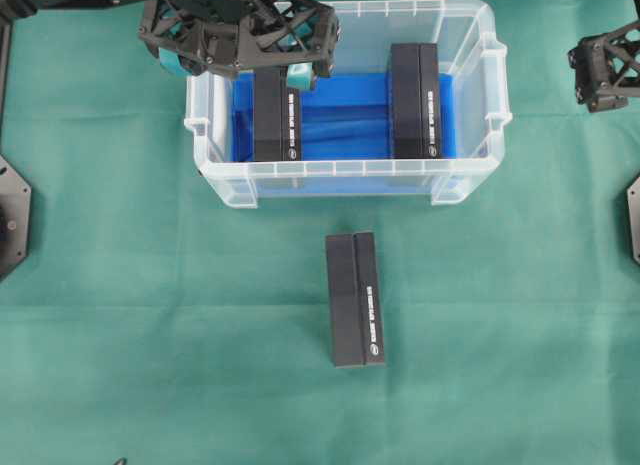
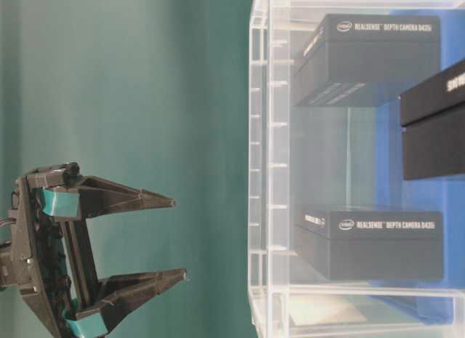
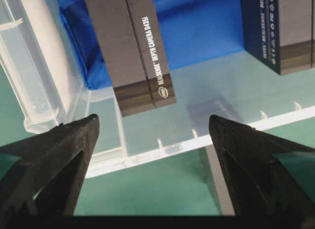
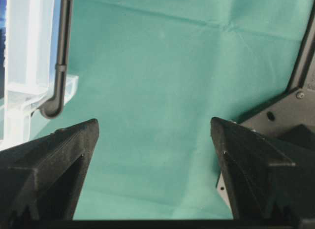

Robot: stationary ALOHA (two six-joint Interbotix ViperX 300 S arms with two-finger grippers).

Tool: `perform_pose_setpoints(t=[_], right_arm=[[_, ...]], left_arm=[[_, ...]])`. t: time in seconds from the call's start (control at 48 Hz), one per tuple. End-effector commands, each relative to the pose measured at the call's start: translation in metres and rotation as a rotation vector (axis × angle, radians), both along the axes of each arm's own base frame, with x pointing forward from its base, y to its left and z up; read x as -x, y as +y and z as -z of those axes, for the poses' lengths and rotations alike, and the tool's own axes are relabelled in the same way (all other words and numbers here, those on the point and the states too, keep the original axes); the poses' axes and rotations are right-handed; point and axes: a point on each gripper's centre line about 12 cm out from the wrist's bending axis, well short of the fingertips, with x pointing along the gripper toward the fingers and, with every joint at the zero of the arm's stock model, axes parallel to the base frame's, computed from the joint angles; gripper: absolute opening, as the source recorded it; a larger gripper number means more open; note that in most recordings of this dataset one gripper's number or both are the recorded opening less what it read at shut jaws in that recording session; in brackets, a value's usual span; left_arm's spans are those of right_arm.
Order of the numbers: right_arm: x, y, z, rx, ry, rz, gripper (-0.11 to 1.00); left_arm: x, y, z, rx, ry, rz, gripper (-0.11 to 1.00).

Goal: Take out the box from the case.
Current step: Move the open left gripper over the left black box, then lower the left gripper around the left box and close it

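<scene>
The case [image 1: 345, 170] sits toward the far side of the green tabletop [image 1: 150, 335], its blue lining showing between two black boxes. The left box [image 1: 276, 115] lies along the left wall, the right box [image 1: 414, 100] along the right wall, well apart with open blue floor between them. A third box [image 1: 356, 299] lies on the cloth just in front of the case, apparently already taken out.

The left end effector [image 1: 240, 60] hangs over the case's far-left corner, above the far end of the left box, its jaws spread wide and holding nothing. That position looks like a setup for dropping onto this box. In the left wrist view the fingertips [image 3: 88, 128] stand wider than the box's width, so there is room to straddle it, though the left wall is close on that side.

The right end effector [image 1: 605, 70] waits off to the right of the case, clear of the rim, also spread and empty, over bare cloth.
</scene>
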Motion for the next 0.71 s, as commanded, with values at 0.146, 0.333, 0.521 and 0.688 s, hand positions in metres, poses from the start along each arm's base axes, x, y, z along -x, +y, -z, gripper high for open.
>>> perform_pose_setpoints(t=[0.146, 0.333, 0.521, 0.688], right_arm=[[-0.001, -0.001, -0.003, 0.005, -0.012, 0.002, 0.9], [-0.001, -0.001, -0.003, 0.005, -0.013, 0.002, 0.9], [-0.001, -0.001, -0.003, 0.003, -0.012, 0.002, 0.9], [-0.001, -0.001, -0.003, 0.004, -0.014, 0.002, 0.9]], left_arm=[[0.001, 0.0, -0.009, -0.01, -0.024, 0.001, 0.92], [0.002, -0.001, -0.004, -0.008, -0.014, 0.002, 0.92], [0.003, -0.001, 0.006, 0.0, -0.009, -0.015, 0.92], [0.001, -0.001, 0.019, 0.005, -0.012, -0.035, 0.92]])
